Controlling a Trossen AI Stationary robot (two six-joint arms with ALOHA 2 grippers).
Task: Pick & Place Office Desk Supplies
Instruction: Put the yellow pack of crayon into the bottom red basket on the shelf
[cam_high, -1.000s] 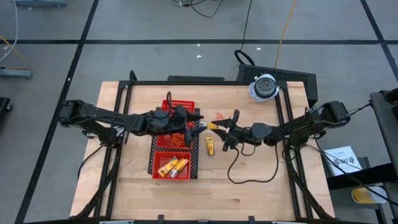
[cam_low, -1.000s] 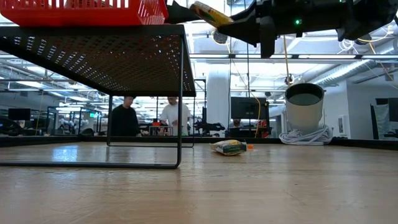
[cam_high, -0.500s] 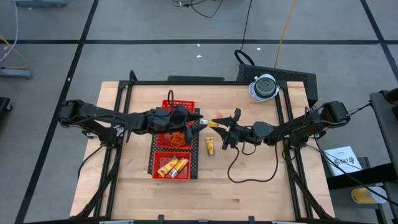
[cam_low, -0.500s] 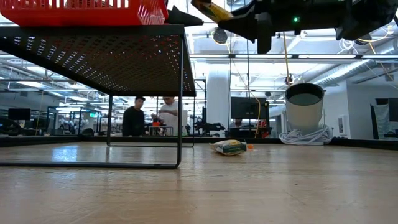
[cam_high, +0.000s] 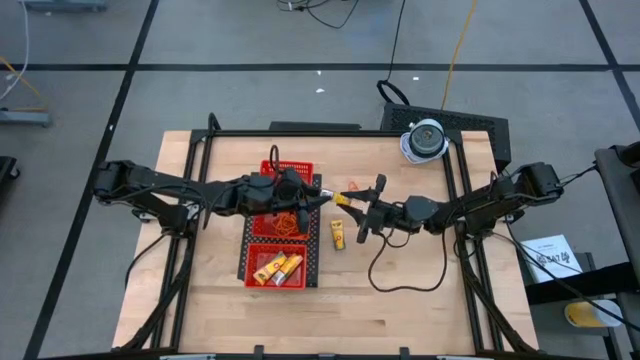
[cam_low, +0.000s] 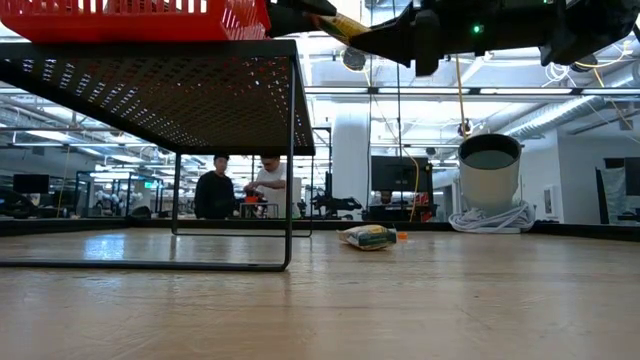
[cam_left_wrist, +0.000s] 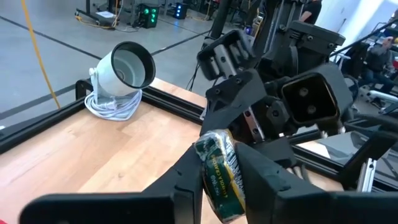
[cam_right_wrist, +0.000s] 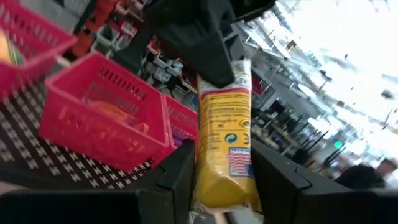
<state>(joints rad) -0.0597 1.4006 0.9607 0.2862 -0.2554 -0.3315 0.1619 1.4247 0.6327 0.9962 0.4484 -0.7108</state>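
The jaws of the left gripper (cam_high: 322, 197) are pressed together on one end of a short yellow tube with a printed label (cam_high: 340, 200), and the jaws of the right gripper (cam_high: 349, 204) are clamped on the other end of it. So both grippers hold the same yellow tube (cam_right_wrist: 224, 137) at once, up in the air, with the tube as a little bridge between them. Its long side runs straight from one pair of jaws to the other. In the left wrist view the tube's dark end (cam_left_wrist: 221, 174) sits snug between the two dark fingers (cam_left_wrist: 186, 171). The red mesh tray (cam_high: 300, 168) lies just behind the left gripper, on the side away from the right gripper, so the left arm is the nearer one to it. It looks like a hand-over: the right jaws would need to let go, and then the left arm could pull the tube back over the tray. If both pull at once, the tube could slip or twist. A second yellow tube (cam_high: 338, 235) lies on the wooden table (cam_high: 400, 300), below the jaws and a little to the side.
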